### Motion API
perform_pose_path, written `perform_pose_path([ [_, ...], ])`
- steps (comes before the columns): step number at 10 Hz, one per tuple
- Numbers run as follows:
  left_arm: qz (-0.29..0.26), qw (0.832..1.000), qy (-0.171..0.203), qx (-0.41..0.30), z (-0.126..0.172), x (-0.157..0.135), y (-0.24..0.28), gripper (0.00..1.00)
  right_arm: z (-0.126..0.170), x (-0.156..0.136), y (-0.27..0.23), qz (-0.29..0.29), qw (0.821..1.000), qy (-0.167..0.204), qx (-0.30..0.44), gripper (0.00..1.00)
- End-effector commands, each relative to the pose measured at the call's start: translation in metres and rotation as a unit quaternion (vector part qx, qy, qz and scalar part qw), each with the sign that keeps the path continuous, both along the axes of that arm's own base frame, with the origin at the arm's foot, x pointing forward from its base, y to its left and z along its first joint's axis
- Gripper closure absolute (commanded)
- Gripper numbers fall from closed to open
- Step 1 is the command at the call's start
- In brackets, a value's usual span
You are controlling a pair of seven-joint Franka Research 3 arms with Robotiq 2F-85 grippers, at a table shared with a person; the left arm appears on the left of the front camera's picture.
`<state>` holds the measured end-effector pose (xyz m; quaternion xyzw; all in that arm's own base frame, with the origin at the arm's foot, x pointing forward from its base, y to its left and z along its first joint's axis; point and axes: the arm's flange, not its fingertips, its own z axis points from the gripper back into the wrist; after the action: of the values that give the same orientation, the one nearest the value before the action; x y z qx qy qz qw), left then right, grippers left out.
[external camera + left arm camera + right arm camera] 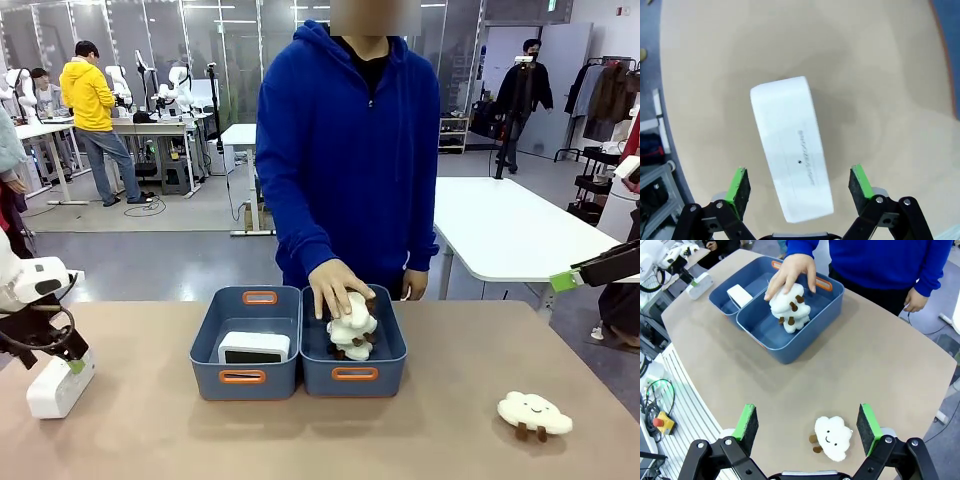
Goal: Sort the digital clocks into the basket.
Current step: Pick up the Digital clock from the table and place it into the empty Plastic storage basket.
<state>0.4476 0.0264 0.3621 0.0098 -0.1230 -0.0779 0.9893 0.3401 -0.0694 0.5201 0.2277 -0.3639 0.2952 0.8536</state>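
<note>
Straddling a digital clock (pixel 791 148), the left gripper (pixel 799 184) gapes wide, touching nothing.

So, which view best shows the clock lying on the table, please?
The left wrist view: the clock lies large beneath the open left gripper. Front view: small, partly hidden. Right wrist view: tiny, distant.

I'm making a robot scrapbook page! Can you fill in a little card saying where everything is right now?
clock one: inside the left basket
clock two: on the table, not gripped
left gripper: open, right over clock two
right gripper: open, above a cloud toy
person's hand: on cloud toys in the right basket
</note>
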Motion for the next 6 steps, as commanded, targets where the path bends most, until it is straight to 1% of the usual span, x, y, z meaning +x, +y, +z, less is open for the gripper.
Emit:
perform_pose_path([
  [1, 0.028, 0.999, 0.014, 0.016, -0.014, 0.008, -0.006, 0.00, -0.001, -0.001, 0.001, -0.006, 1.000, 0.002, -0.005, 0.00],
  [2, 0.032, 0.999, 0.012, 0.010, -0.019, 0.009, -0.007, 0.00, -0.001, -0.001, 0.001, -0.006, 1.000, 0.002, -0.005, 0.00],
  [3, 0.041, 0.999, 0.008, 0.008, -0.019, 0.009, -0.006, 0.15, -0.001, -0.001, 0.001, -0.006, 1.000, 0.002, -0.005, 0.00],
  [4, 0.040, 0.999, 0.009, 0.008, -0.022, 0.011, -0.005, 0.46, -0.001, -0.001, 0.001, -0.006, 1.000, 0.002, -0.005, 0.00],
  [5, 0.044, 0.999, 0.013, 0.003, -0.024, 0.010, -0.005, 0.74, -0.001, -0.001, 0.001, -0.006, 1.000, 0.002, -0.005, 0.00],
  [6, 0.048, 0.999, 0.016, 0.000, -0.024, 0.008, -0.005, 1.00, -0.001, -0.001, 0.001, -0.006, 1.000, 0.002, -0.005, 0.00],
])
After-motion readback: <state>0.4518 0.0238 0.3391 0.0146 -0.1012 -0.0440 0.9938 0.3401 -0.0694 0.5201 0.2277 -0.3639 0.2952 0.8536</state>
